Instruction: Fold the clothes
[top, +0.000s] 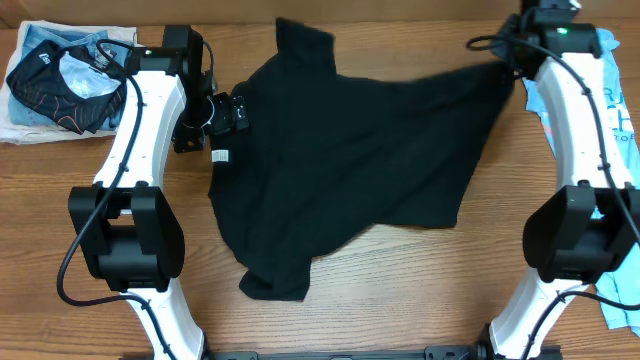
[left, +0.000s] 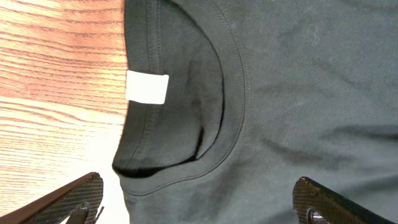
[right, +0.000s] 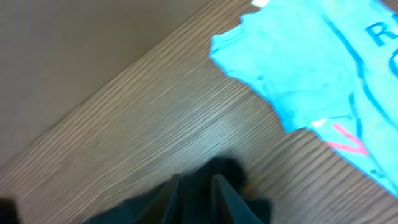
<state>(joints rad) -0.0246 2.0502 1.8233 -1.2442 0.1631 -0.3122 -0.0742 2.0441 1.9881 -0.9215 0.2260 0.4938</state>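
You look to be at the spreading step: the black T-shirt (top: 350, 150) lies rumpled across the worktop (top: 400, 300), with the left tool (top: 230, 114) wide over its collar (left: 231, 93) and the right tool (right: 199, 194) at its far right corner, grip impossible to tell, so next pull it flat.

Overhead: bright, even light from above; shadows soft, short. Black shirt (top: 350, 160) reads near-flat, folds faint; its far right corner smeared. Left wrist: sharp, warm tone; table (left: 56, 74) wood blown white by glare at lower left; neck label (left: 147, 87) overexposed, no detail. Right wrist: heavy motion blur, wood grain streaked, light blue shirt (right: 323, 81) print unreadable.
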